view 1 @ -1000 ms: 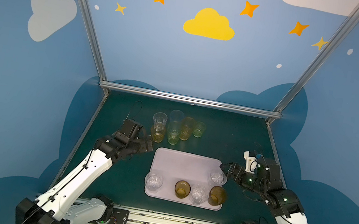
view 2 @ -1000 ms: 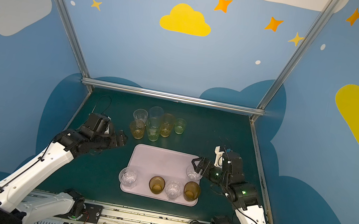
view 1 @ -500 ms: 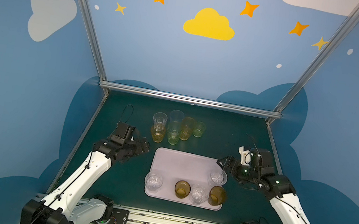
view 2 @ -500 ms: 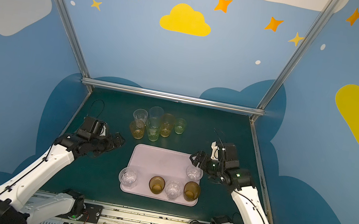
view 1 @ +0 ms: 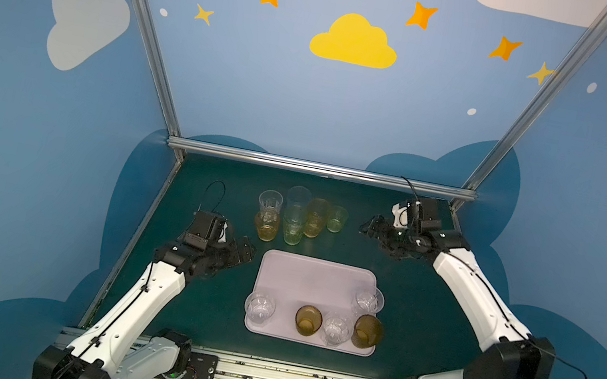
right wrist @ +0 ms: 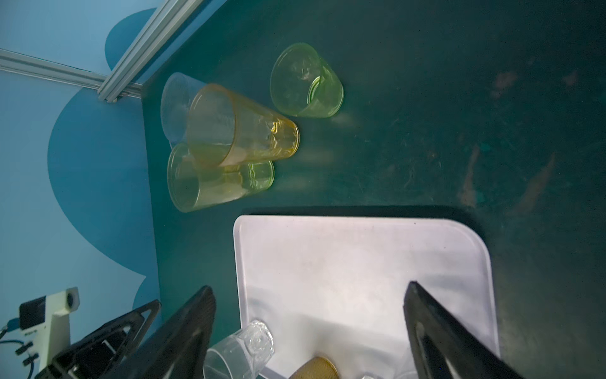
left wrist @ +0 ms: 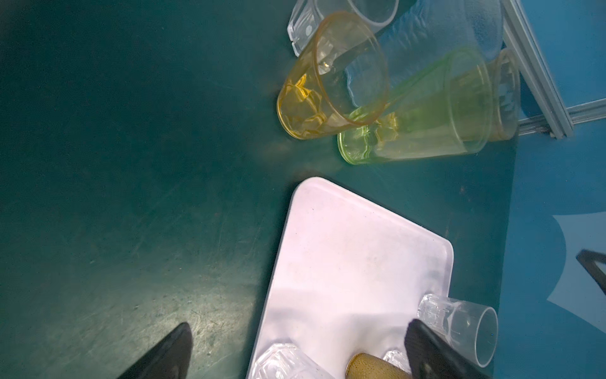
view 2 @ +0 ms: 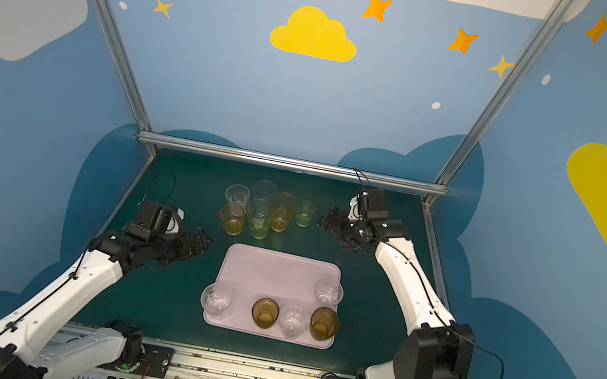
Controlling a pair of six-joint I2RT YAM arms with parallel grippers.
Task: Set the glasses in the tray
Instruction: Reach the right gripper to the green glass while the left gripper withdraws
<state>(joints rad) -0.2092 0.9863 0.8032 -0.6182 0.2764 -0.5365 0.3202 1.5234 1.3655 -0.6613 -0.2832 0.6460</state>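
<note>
Bright, even light falls from overhead. Both top views stretch toward their corners. In the wrist views the tray (right wrist: 360, 262) washes out pale, a glare patch lies on the table (left wrist: 196, 305), and the near fingers (left wrist: 170, 354) are soft.

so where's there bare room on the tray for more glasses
The tray's far half is bare, between its far rim and the near row of glasses, left of the clear glass. Crowded: that near row and the cluster beyond the tray.

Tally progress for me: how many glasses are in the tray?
5. Along the tray's front edge: left clear glass, left brown glass, middle clear glass, right brown glass; behind that, the rear clear glass. None seems hidden.
</note>
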